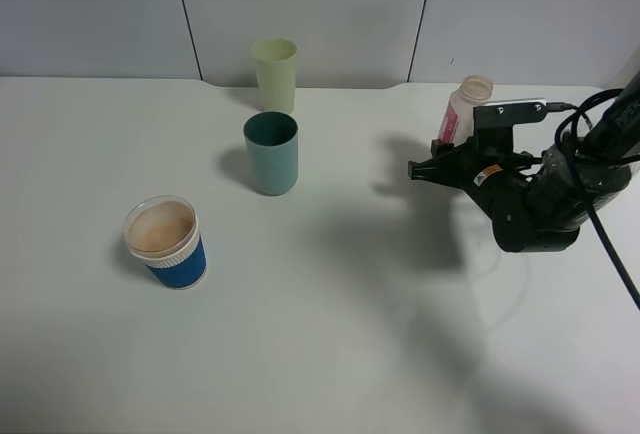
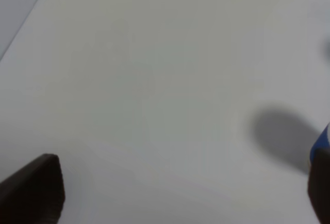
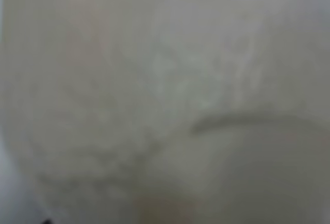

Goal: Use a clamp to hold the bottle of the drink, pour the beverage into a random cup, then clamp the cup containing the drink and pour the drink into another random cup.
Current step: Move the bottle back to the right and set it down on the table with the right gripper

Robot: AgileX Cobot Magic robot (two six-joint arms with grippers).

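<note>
My right end effector (image 1: 428, 169) open near the bottle (image 1: 465, 104), mid-right of frame; left end effector (image 2: 183, 188) open.

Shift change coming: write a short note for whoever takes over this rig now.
The left gripper is open, empty, close by the blue-and-white cup.
The right gripper is open, nothing seen in it, in front of the upright bottle.
The teal tumbler and pale yellow-green tumbler stand farther back.
Bottle not poured yet; cup looks tan inside.
Left: pour the bottle, then grip that cup, pour into the teal tumbler.
</note>
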